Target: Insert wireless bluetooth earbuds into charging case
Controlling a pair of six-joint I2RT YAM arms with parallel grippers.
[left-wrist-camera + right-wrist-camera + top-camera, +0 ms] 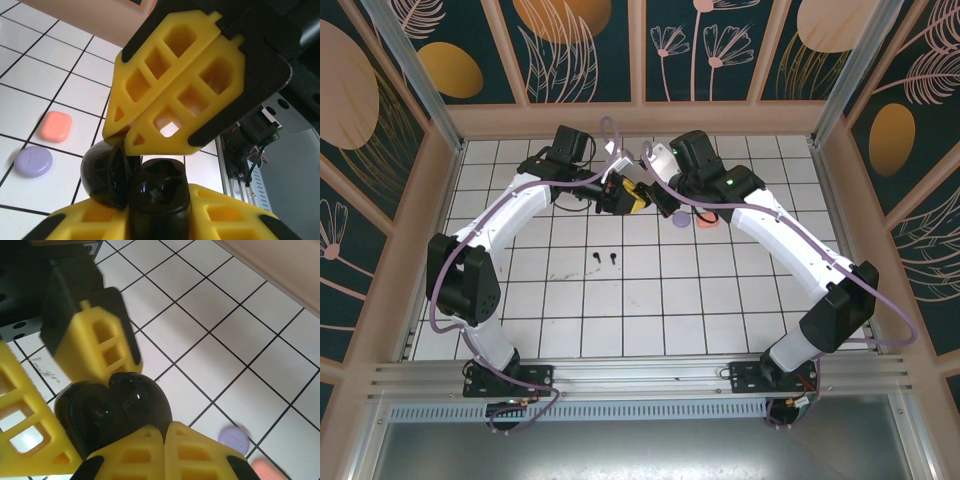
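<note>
Nearest the lens in both wrist views is the black charging case point(110, 410), glossy and held off the desk point(720, 320) between the two tools.

**Tool state.** The left tool point(155, 215) is closed across the body of the case. The right tool point(165, 450) is drawn narrow and appears to touch the lid point(107, 172), which stands ajar; the contact point is partly hidden, so this is judged, not confirmed.

**Task items.** Two black earbuds point(595, 258) lie side by side on the desk, well apart from the case and nearer the arm bases.

**Step in hand, as judged.** Opening the case.
- The left tool should hold the body level with the cavities upward.
- The right tool should swing the lid along its hinge arc without twisting it.
- The right tool should draw back only once the lid rests open by itself.
- One tool must then be free to fetch the earbuds.

**Surroundings.** A lilac case point(33, 161) and a coral case point(56, 126) sit shut and close together on the desk below the right arm.

**Obstructions.** The tools crowd each other at the case, leaving little room for regrasping. The glossy shell may slip. The earbuds are small and will need a fine pinch.
</note>
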